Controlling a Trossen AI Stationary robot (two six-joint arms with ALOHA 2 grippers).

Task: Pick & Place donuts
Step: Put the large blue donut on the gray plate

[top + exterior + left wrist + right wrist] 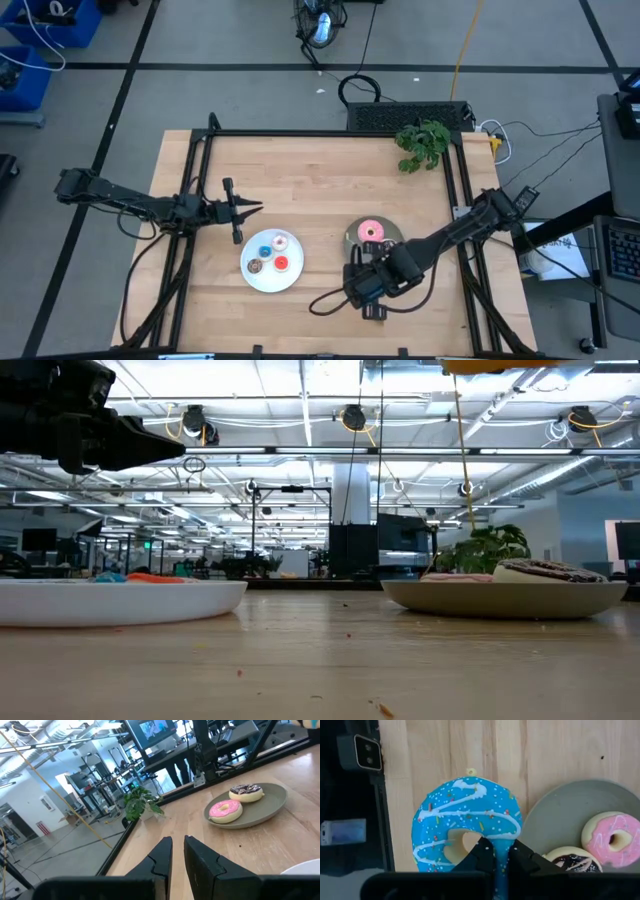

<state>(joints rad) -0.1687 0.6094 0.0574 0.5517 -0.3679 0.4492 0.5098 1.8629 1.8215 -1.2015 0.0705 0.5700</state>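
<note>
While my left gripper [178,851] idled, jaws nearly closed on nothing, near the white plate [258,281], my right gripper [502,856] pinched the blue donut [466,822] beside the grey plate [560,815]; next, I judged, I'd carry it over there and release.

Grey plate [352,236] just beside right jaws, white plate [262,281] near left jaws, potted plant [423,145] at counter [320,180] far edge.

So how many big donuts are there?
3: the pink donut and brown donut lie on the grey plate; the blue donut is gripped in the right hand.
</note>
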